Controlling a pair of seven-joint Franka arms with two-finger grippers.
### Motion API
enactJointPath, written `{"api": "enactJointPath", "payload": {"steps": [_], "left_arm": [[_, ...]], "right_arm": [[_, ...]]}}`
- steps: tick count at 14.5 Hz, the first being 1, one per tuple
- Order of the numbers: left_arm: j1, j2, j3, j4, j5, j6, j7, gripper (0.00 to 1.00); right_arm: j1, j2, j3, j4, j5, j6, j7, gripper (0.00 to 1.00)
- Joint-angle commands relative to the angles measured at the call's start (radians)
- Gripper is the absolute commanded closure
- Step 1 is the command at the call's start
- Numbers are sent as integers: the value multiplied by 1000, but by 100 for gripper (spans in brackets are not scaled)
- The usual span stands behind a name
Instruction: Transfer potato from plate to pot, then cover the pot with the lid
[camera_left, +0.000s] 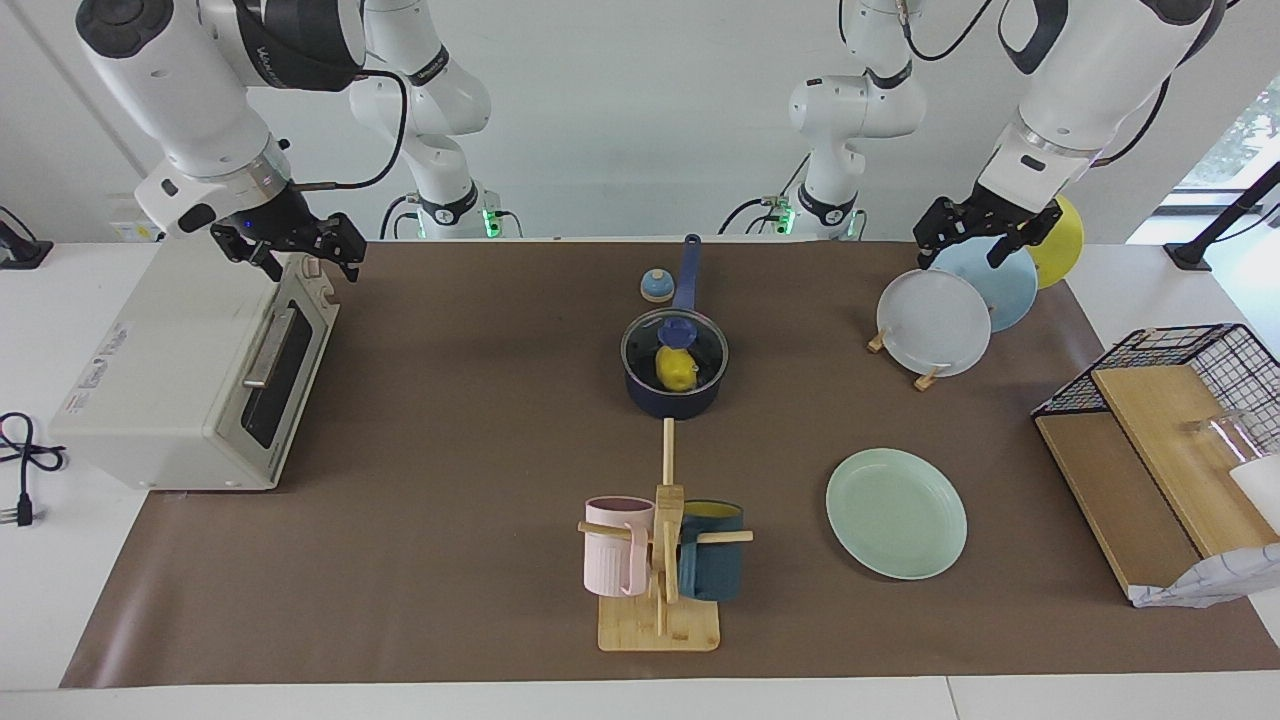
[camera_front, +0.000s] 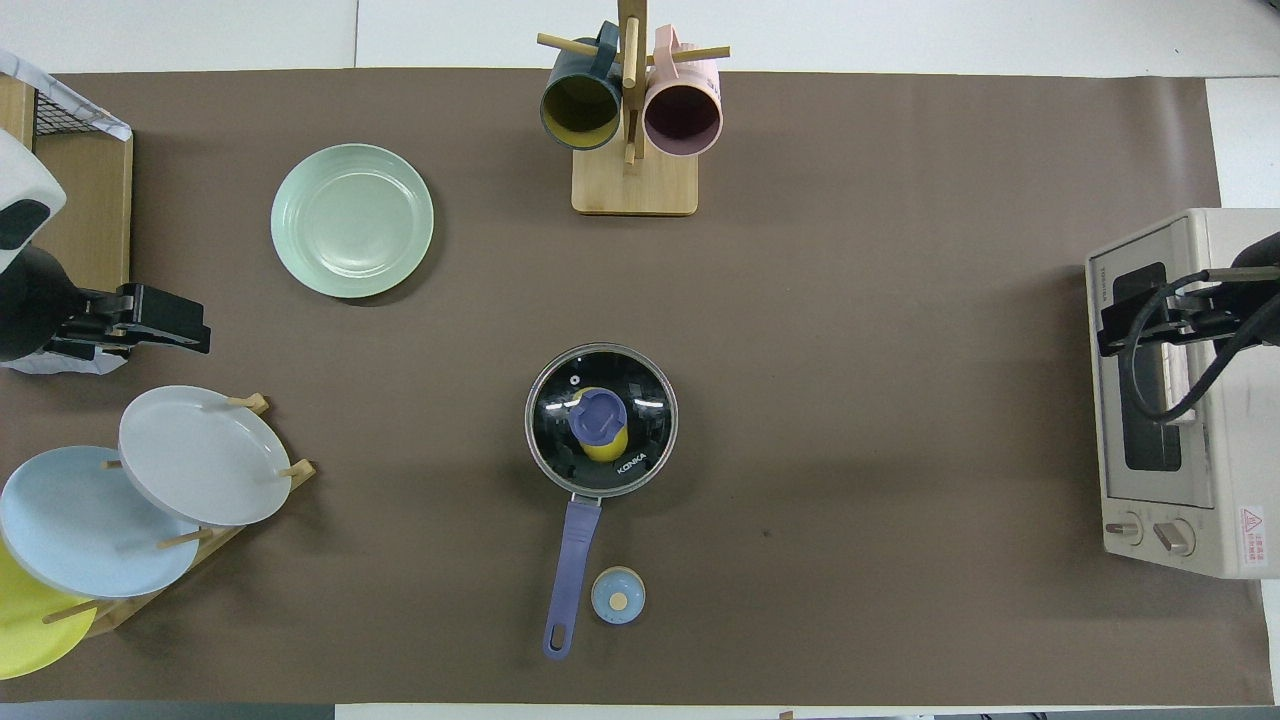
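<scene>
The glossy, lumpy yellow potato (camera_left: 677, 369) sat inside the dark navy saucepan (camera_left: 675, 393) mid-surface, under its clear glass lid (camera_front: 601, 419) with metal rim and blue knob. The ribbed mint-green plate (camera_left: 896, 513) lay bare, farther from the robots. The left tool (camera_left: 978, 232) hung spread wide over the plate rack (camera_left: 925, 380); the right tool (camera_left: 285, 248) hung spread wide over the boxy cream toaster oven (camera_left: 160, 390).

potato (camera_left: 677, 370): bright yellow, lumpy, lying inside the pot, seen through the lid
pot (camera_left: 676, 398): dark navy saucepan, upright mid-surface, long blue handle pointing toward the robots
lid (camera_front: 640, 400): clear glass, metal rim, blue knob, seated flat on the pot
plate (camera_left: 896, 513): pale mint green, flat, farther from the robots than the pot, toward the left arm's end
</scene>
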Motion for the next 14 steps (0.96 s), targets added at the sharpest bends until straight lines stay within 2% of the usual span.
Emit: {"api": "enactJointPath", "payload": {"steps": [1,4,14], "left_arm": [[10,-5,-5,-5,0,4,-10,0],[10,-5,-5,-5,0,4,-10,0],[10,-5,-6,-5,0,4,-10,0]], "right_arm": [[4,-21,-4,-25,7,2,-7,0],[-2,-24,-8,1,5,5,-12,0],[-2,-29,3,-10,4,5,-16,0]]}}
